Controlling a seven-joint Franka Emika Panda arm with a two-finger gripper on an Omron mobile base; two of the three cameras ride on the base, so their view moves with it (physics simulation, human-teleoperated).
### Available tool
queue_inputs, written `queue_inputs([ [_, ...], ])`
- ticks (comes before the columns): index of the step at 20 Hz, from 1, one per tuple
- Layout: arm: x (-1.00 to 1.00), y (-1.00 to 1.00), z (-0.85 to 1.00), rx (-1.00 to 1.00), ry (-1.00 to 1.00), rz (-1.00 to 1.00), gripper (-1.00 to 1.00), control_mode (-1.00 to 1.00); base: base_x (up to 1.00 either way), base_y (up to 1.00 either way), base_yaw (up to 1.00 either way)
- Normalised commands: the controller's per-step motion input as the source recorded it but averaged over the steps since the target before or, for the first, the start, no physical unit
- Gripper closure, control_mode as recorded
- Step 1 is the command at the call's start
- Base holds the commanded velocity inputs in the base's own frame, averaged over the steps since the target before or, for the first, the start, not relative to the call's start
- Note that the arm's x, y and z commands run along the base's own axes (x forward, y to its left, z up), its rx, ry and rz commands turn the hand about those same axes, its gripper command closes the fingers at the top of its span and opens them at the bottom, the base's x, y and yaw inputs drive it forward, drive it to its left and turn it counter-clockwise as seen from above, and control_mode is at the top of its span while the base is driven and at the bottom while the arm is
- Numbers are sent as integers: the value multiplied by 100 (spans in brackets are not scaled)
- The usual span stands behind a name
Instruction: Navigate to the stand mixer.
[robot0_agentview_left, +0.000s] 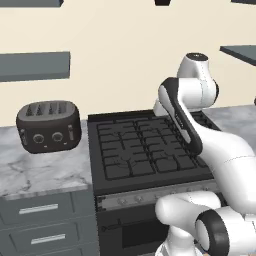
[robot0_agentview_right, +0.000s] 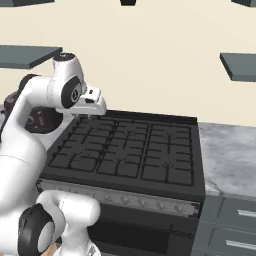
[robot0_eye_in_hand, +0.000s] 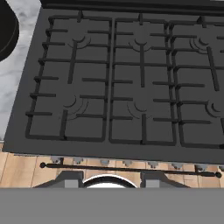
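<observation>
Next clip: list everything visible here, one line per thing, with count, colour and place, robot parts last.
stove: one, black with grates, centre, directly ahead of the base
stove knobs: a row, grey, along the stove's front edge
oven handle: one, black bar, below the knobs
toaster: one, black, four slots, on the counter left of the stove
counter: marble grey-white, both sides of the stove
drawers: grey with pale handles, under the counter
shelves: dark grey, on the beige wall
floor: wood, below the stove
arm: one, white with dark joints
gripper: dark fingertips, above the stove's front, holding nothing
</observation>
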Motion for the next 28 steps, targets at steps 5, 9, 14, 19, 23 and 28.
queue_inputs([
  [5,-49,0,0,1,0,5,-100,-100,0,0,0],
  [9,-75,0,0,1,0,9,-100,100,-25,0,3],
  [14,0,0,0,0,0,0,-100,100,-100,0,7],
  [19,0,0,0,0,0,0,-100,100,-23,32,51],
  [23,0,0,0,0,0,0,-100,100,0,0,100],
  [28,0,0,0,0,0,0,-100,100,0,0,100],
])
